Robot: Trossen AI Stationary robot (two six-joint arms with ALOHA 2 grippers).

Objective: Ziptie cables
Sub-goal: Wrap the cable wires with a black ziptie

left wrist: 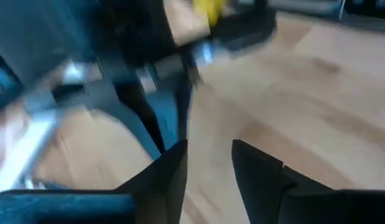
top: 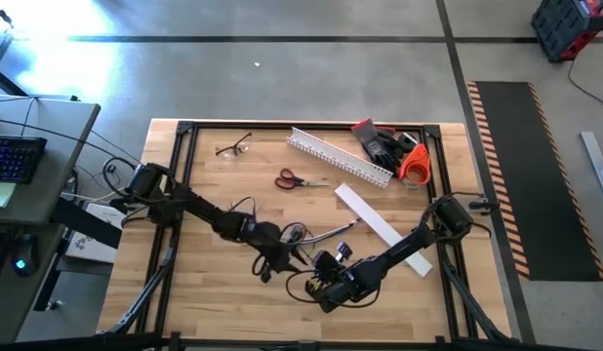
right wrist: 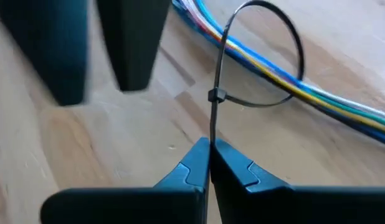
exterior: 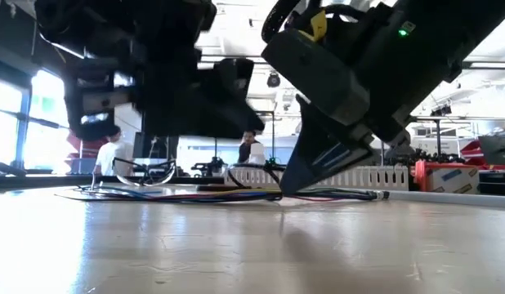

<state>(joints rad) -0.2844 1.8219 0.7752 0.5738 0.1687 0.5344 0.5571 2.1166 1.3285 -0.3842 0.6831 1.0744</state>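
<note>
The right claw (right wrist: 210, 163) is clamped on the ziptie (right wrist: 212, 118) tail, looped around the cables (right wrist: 317, 93) (limp, light); the left claw (left wrist: 208, 165), beside them, is parted, empty.

A workshop — concrete floor (top: 282, 78), hazard-striped mat (top: 521, 175), red toolbox (top: 572, 27) nearby.

Grey concrete floor (top: 311, 68) crossed by dark lines, hazard-striped black mat (top: 526, 175) laid at one side, bright windows (exterior: 24, 122) seen behind.
</note>
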